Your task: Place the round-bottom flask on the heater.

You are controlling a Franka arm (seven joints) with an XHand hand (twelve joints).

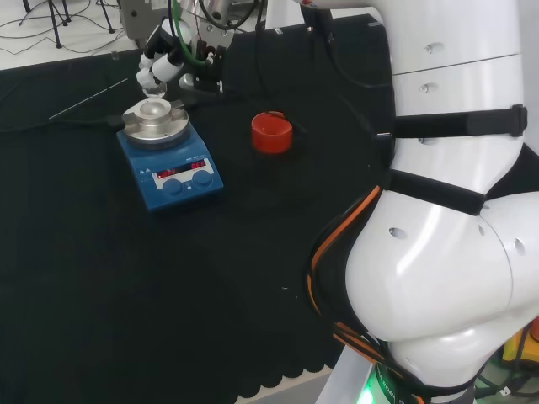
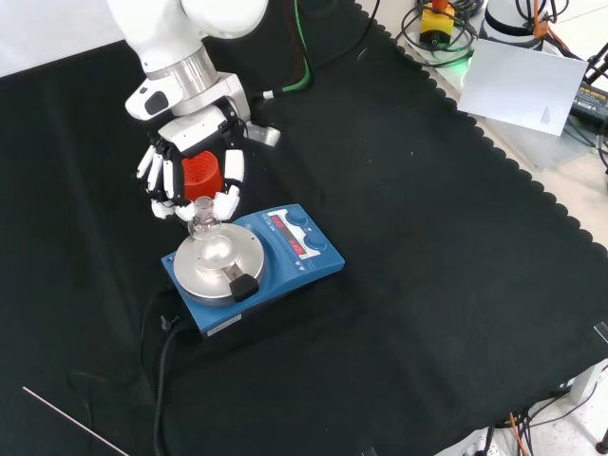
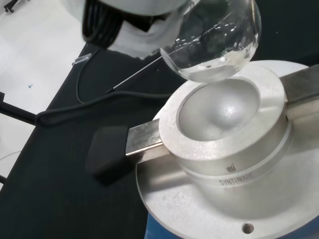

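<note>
A clear round-bottom flask (image 3: 219,45) hangs just above the bowl of the heater's metal block (image 3: 219,107), apart from it. The hand (image 2: 190,176) has its fingers curled round the flask's neck (image 2: 202,211) from above. In the front view the flask's bulb (image 2: 215,249) shows over the round silver plate of the blue heater (image 2: 285,261). In the head view the hand (image 1: 164,63) is above the far side of the heater (image 1: 168,164), with the flask (image 1: 152,82) under its fingers.
A red ribbed ring stand (image 1: 271,132) sits on the cloth to the right of the heater in the head view. A black cable (image 2: 161,380) runs from the heater, and a thin rod (image 1: 88,99) lies beyond it. The arm's white links (image 1: 455,210) stand at right.
</note>
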